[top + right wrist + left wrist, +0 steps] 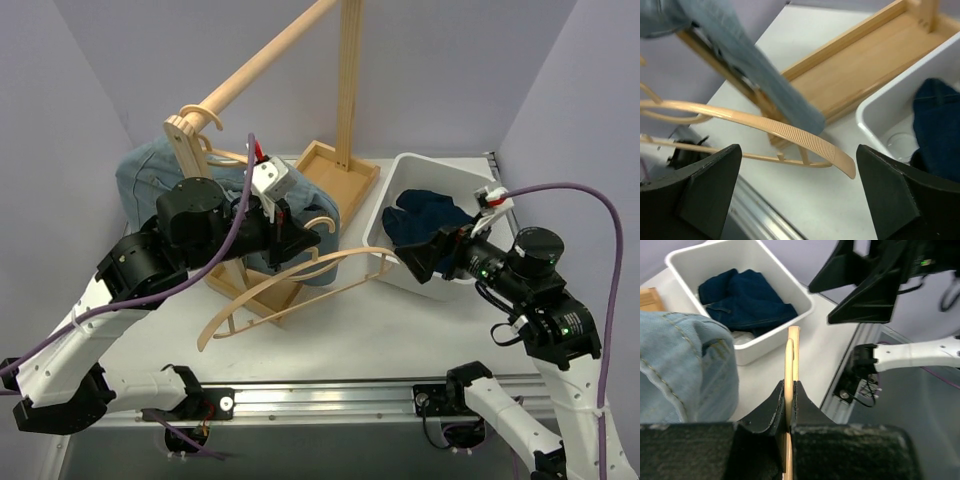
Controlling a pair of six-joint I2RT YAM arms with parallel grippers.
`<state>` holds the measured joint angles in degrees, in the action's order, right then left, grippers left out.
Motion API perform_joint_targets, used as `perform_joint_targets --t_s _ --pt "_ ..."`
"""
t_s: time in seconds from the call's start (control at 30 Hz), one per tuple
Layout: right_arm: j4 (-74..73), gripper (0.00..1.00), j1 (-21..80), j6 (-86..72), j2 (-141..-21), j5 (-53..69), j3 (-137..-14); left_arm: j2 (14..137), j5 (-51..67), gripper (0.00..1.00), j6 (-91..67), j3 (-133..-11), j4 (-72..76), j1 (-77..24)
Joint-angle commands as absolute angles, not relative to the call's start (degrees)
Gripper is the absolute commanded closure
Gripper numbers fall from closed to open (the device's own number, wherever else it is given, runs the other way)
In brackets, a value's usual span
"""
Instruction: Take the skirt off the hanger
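My left gripper (300,235) is shut on a bare tan hanger (300,285), held out level over the table; in the left wrist view its thin edge (790,355) is pinched between the jaws of this gripper (790,385). The dark blue denim skirt (430,215) lies crumpled in the white bin (385,205), apart from the hanger. My right gripper (420,260) stands open and empty at the bin's near edge. Through its wrist camera the right gripper (797,195) faces the hanger's ribbed end (805,142), with the skirt (940,120) at the right.
A wooden rack with a slanted rod (270,60) and base tray (335,175) stands behind the left arm. A light blue denim garment (150,180) hangs from another hanger on it and fills the left of the left wrist view (685,365).
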<state>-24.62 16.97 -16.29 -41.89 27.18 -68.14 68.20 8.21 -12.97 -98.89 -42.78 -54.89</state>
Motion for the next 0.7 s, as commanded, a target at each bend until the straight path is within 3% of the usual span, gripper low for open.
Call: perform_joint_targets --t_s 0.0,0.2,0.4,0.5,0.67 --pt "-26.62 0.07 17.05 -13.63 -41.22 43.67 -66.18 63.90 16.68 0.98 -16.87 -99.23 -41.23 -54.67" --pt "-33.74 0.09 17.05 -7.83 -40.35 50.53 -67.59 61.79 20.74 0.98 -18.81 -98.96 -41.04 -54.67" --pt "-34.81 0.23 17.31 -6.15 -38.41 57.74 -65.48 63.10 23.90 0.98 -18.55 -101.24 -42.01 -54.67" --pt "-33.84 0.35 17.49 -6.68 -38.49 61.86 -65.57 63.81 25.40 0.98 -18.37 -102.13 -42.19 -54.58" --pt "-33.40 0.39 18.36 -7.03 -39.20 63.28 -65.39 63.54 27.07 0.98 -18.28 -102.48 -41.48 -54.23"
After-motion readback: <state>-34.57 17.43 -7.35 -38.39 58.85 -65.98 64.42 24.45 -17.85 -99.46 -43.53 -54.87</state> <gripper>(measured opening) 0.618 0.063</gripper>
